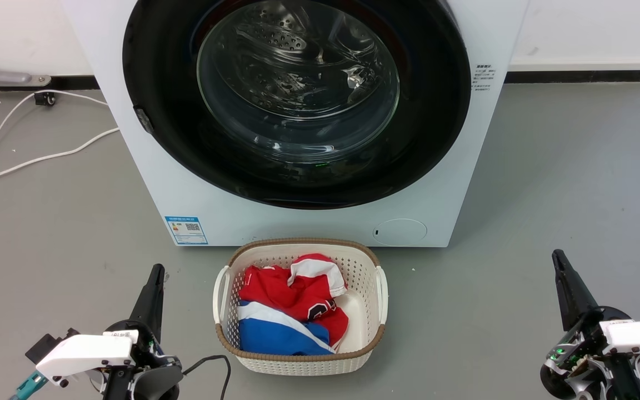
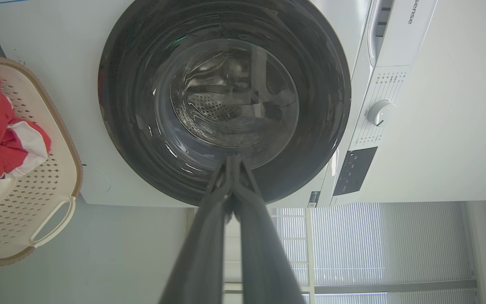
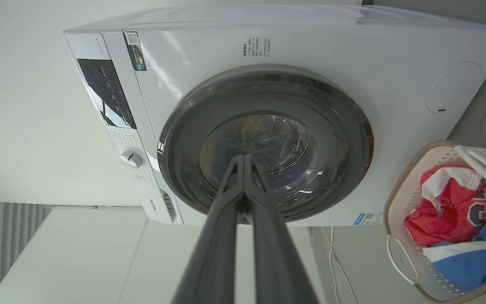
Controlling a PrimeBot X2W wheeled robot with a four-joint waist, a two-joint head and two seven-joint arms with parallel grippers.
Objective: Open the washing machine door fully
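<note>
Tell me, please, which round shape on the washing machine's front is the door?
The washing machine door: the large black-rimmed circle with a clear glass window. The round flap low on the front and the white dial are far smaller, without glass.

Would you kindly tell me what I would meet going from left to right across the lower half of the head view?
In order: left claw → basket → right claw.
</note>
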